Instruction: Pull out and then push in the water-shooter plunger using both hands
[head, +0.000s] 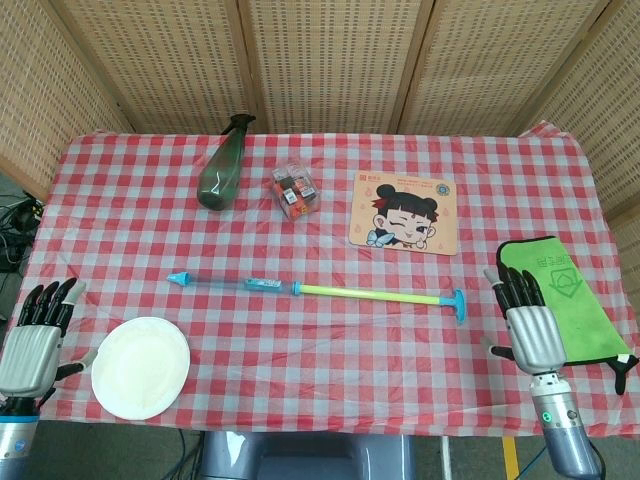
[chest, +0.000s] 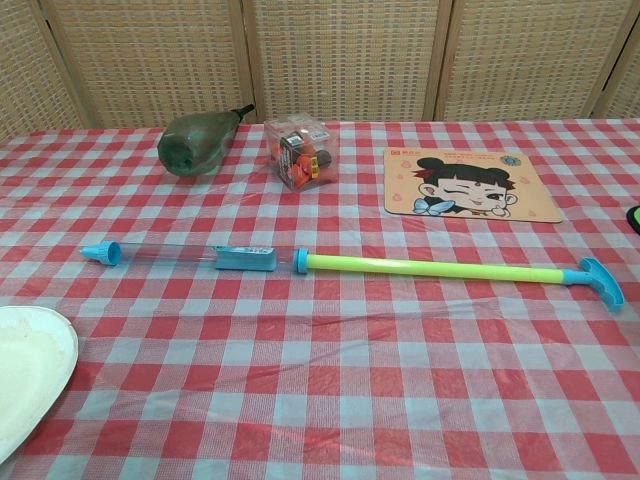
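The water shooter (head: 300, 289) (chest: 330, 262) lies lengthwise across the middle of the checked tablecloth. Its clear barrel with the blue nozzle (head: 178, 278) (chest: 100, 252) points left. The yellow-green plunger rod (head: 365, 294) (chest: 430, 267) is drawn out to the right and ends in a blue T-handle (head: 459, 304) (chest: 603, 281). My left hand (head: 32, 336) hovers at the table's front left corner, fingers apart and empty. My right hand (head: 527, 327) is at the front right, just right of the T-handle, fingers straight and holding nothing. Neither hand shows in the chest view.
A white paper plate (head: 141, 367) (chest: 25, 372) lies front left beside my left hand. A green cloth (head: 557, 297) lies by my right hand. At the back are a dark green bottle (head: 222, 166) on its side, a clear box (head: 295, 190) of small parts and a cartoon mat (head: 405, 211).
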